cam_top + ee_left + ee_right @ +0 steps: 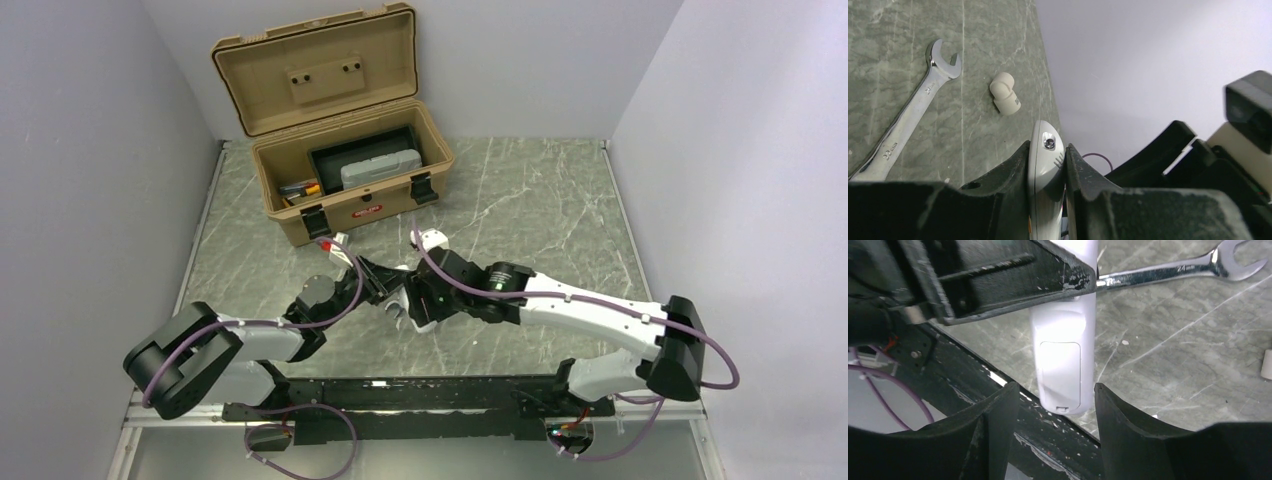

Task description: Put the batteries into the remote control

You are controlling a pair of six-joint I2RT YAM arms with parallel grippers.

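While clamped in left gripper (pixel 1047 148), remote control's back toward right gripper (pixel 1054 391).

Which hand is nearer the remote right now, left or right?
Left. The left hand is clamped on the remote. The right hand is open around the remote's free end, not gripping it.
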